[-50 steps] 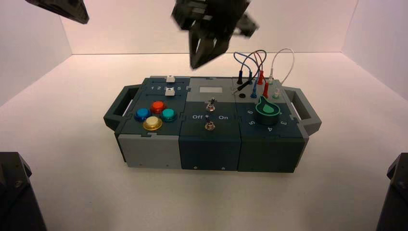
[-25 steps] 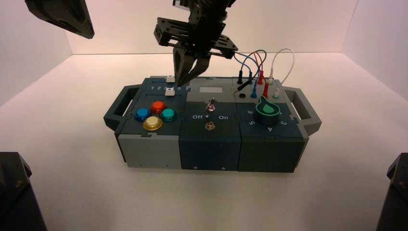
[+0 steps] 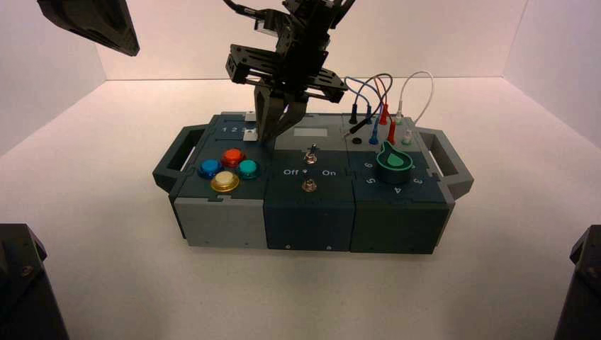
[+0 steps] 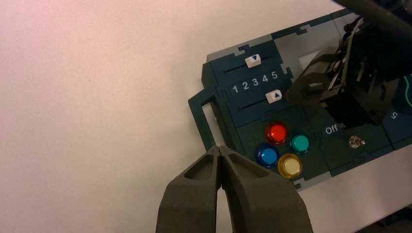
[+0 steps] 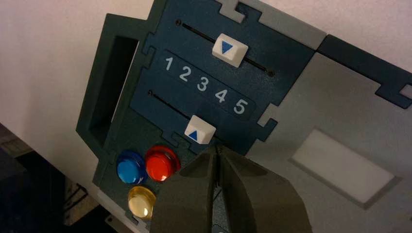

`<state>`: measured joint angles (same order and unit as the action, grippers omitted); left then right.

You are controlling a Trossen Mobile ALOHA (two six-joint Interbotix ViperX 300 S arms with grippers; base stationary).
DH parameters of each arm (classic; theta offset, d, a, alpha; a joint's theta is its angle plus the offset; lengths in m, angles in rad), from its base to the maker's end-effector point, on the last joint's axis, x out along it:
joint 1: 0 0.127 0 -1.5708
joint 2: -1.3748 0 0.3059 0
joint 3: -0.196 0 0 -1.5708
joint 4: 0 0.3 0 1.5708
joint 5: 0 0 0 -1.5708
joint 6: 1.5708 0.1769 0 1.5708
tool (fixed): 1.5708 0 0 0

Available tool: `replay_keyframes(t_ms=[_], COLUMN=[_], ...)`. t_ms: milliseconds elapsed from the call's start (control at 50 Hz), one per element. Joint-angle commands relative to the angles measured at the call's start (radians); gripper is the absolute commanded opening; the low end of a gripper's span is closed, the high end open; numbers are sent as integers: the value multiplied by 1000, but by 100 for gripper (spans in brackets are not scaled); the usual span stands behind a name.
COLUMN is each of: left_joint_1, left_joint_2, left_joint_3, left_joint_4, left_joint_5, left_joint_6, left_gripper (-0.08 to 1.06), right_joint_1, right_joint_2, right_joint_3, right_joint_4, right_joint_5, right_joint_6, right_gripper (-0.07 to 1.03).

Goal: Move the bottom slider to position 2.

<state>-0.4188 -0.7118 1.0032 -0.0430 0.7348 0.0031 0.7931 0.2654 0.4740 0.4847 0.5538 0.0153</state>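
While the bottom slider (image 5: 200, 130) sits in its slot about level with the 4 of the printed row, the digit 2 (image 5: 184, 74) you want lies two numerals off toward the box's handle (image 5: 108, 87). Your right pincer (image 5: 217, 151) has dropped over the last second from high above the box (image 3: 308, 212) to hang just beside that slider, on its side away from the 2; its fingers are pressed together and hold nothing. That places the closed tip well, I judge, to push the slider along the slot toward the 2, but the push has not begun. Mind the red button (image 5: 162, 161) close by. The upper slider (image 5: 230, 50) stands near the 3 and should stay untouched. Your left pincer (image 4: 221, 151) waits, fingers together and empty, above the bench (image 4: 97, 97), well clear of the box.
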Motion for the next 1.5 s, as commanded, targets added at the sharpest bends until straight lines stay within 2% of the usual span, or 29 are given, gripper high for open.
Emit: replay_keyframes(t_ms=[20,1500], left_joint_1=[-2,-2], left_joint_2=[-2,5], left_joint_3=[-18,-15], left_joint_4=[2,2], left_joint_5=[-8,-9], left_joint_6=[6,23], left_gripper=[-3,-3], right_joint_1=[5,23], right_joint_2=[-12,72], right_joint_3=[-25,-115], right_joint_4=[6,18], right_joint_5=[-3,35], right_joint_6=[-2,-5], right_gripper=[-3,-3])
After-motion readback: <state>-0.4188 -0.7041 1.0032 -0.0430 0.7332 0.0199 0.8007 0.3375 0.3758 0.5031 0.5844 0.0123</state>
